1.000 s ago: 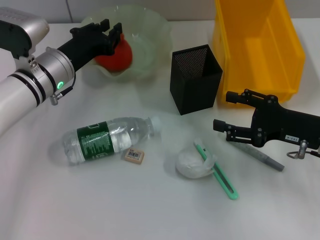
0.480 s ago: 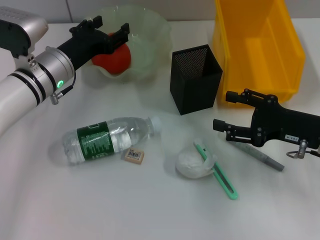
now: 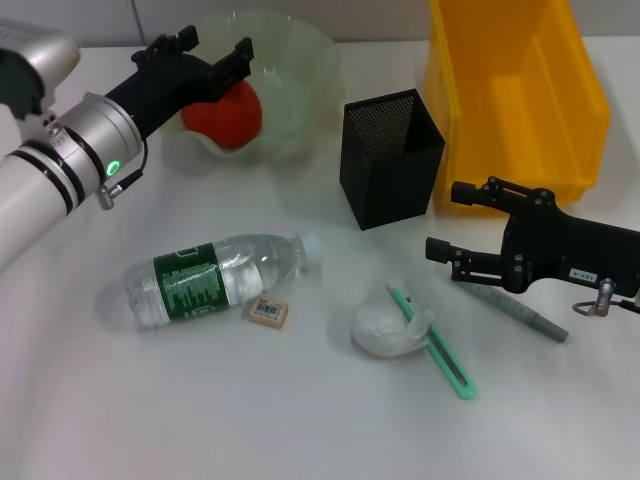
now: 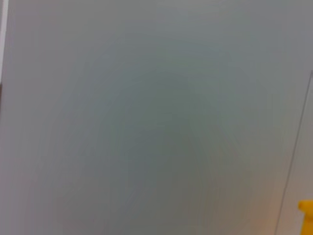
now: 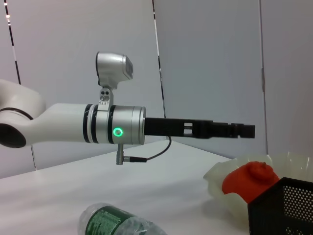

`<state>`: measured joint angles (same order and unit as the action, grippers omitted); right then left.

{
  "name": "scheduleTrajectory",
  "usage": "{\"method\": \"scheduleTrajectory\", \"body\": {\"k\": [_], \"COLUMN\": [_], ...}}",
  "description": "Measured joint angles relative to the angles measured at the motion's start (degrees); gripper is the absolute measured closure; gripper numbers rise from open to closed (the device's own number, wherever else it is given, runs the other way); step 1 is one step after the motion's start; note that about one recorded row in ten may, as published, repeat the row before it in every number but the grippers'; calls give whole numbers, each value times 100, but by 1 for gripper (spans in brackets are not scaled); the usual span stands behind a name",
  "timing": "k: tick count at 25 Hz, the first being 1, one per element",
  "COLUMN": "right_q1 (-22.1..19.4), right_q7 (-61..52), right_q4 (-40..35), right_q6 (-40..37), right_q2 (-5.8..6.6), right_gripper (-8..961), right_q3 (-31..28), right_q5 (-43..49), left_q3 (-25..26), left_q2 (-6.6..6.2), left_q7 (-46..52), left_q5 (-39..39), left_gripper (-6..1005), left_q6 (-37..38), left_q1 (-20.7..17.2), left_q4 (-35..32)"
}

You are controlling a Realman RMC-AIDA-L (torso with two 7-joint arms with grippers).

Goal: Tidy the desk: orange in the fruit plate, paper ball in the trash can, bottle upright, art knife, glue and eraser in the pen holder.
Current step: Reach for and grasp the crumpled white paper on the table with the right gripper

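Hovering wide open and empty above the orange (image 3: 224, 113) in the fruit plate (image 3: 300, 75), your left claw (image 3: 200, 56) should lift straight clear.

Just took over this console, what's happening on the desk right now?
The left gripper is open above the orange, which sits in the fruit plate. The right gripper waits open over the grey pen-like tool, beside the yellow bin. Left to do: the bottle lies on its side, the eraser beside it, and the paper ball rests against the green art knife. The pen holder stands between plate and bin.
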<state>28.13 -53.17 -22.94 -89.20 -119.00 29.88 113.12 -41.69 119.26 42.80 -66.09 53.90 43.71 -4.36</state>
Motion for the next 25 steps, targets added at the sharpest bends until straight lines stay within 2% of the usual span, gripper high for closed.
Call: {"method": "scheduleTrajectory", "body": {"k": [4,5,6,9,11,13,14,15,17,18,19,20,24,25], "right_q1": [0,0,3,32,51,58,81,81,119,126,131,131,186,186], "right_q7": [0,0,0,0,0,-1,-15,-15,-48,-51,-53,-53,-121,-121], "right_q4": [0,0,0,4,9,9,9,9,9,9,9,9,9,9], "right_q6": [0,0,0,-3,-33,-45,-58,-58,-84,-100,-118,-118,-189,-189], "right_q2": [0,0,0,0,0,0,0,0,0,0,0,0,0,0], "right_gripper": [138,138,139,139,139,138,138,138,139,139,139,139,139,138], "right_q3": [0,0,0,0,3,9,23,23,43,47,49,49,53,53], "right_q5": [0,0,0,0,-1,0,-1,-1,0,-1,-1,-1,0,0], "left_q3": [-76,-76,-265,-530,-1042,-1240,-1481,-1481,-1721,-1721,-1813,-1888,-1866,-1866], "left_q2": [-42,-42,-64,-69,-92,-116,-185,-185,-309,-309,-371,-517,-734,-734], "left_q7": [330,330,610,921,1359,1517,1676,1676,1805,1805,1857,1922,1881,1881], "left_q5": [-89,-89,-198,-264,-284,-290,-305,-305,-355,-355,-426,-673,-1284,-1284], "left_gripper": [192,193,193,193,193,194,194,194,194,194,194,194,195,195], "left_q6": [859,859,1268,1604,2142,2405,2716,2716,2983,2983,3129,3442,4015,4015], "left_q1": [-228,-228,-393,-584,-942,-1122,-1335,-1335,-1472,-1472,-1523,-1611,-1790,-1790], "left_q4": [-94,-94,-268,-553,-1039,-1236,-1454,-1454,-1587,-1587,-1619,-1645,-1725,-1725]}}
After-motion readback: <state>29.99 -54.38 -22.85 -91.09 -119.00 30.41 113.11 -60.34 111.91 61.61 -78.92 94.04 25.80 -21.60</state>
